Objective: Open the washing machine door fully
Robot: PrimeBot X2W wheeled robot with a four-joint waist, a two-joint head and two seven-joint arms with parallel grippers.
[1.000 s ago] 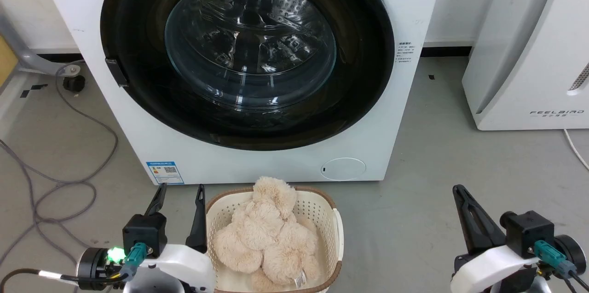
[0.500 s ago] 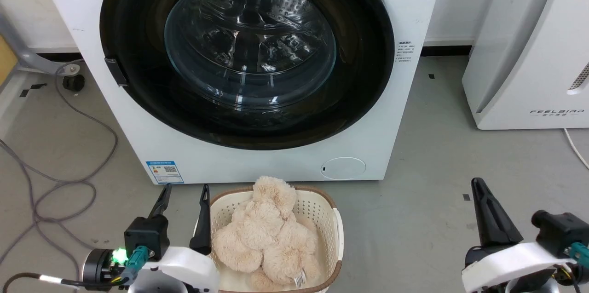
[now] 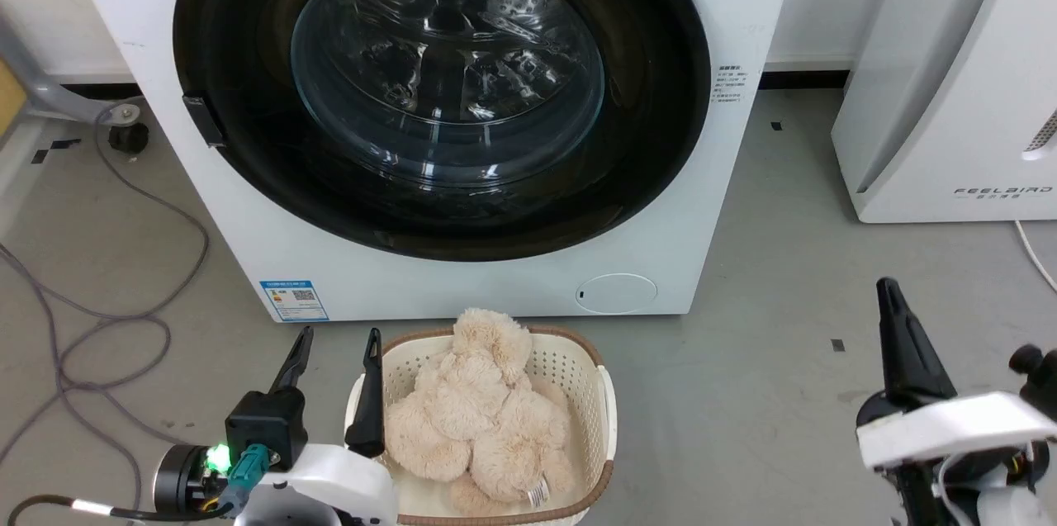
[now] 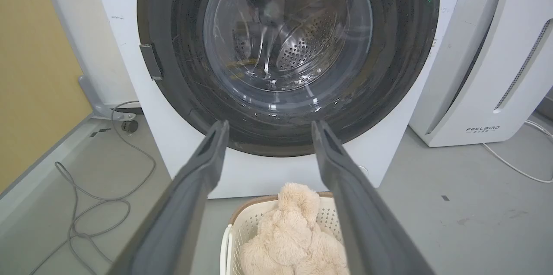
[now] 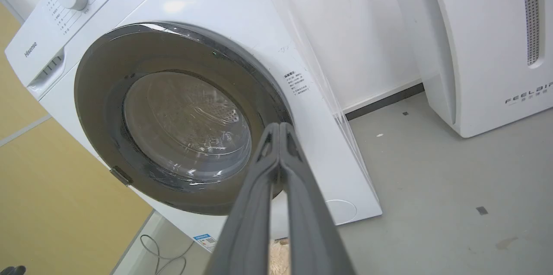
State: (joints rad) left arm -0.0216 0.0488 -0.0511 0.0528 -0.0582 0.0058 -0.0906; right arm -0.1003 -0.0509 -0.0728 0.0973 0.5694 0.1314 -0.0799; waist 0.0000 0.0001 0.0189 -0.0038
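The washing machine (image 3: 462, 286) is a white front-loader right ahead. Its door (image 3: 446, 97), a glossy black ring around a bulging glass centre, lies flush against the machine's front, with a small dark latch (image 3: 194, 120) at its left edge. My left gripper (image 3: 340, 334) is open and empty, low at the lower left, its fingers pointing at the machine's base. The left wrist view frames the door (image 4: 285, 50) between the spread fingers (image 4: 203, 171). My right gripper (image 3: 885, 282) is shut on nothing at the lower right, well clear of the machine. In the right wrist view the door (image 5: 181, 119) lies beyond the closed fingertips.
A cream basket (image 3: 607, 410) holding a beige plush toy (image 3: 479, 419) stands on the floor just before the machine, beside my left gripper. A white FEELBIRD appliance (image 3: 950, 97) stands to the right. Grey cables (image 3: 107, 319) loop over the floor at the left.
My right gripper has moved to the right and farther forward. The left gripper has edged slightly right. The head view has shifted a little; the door has not moved.
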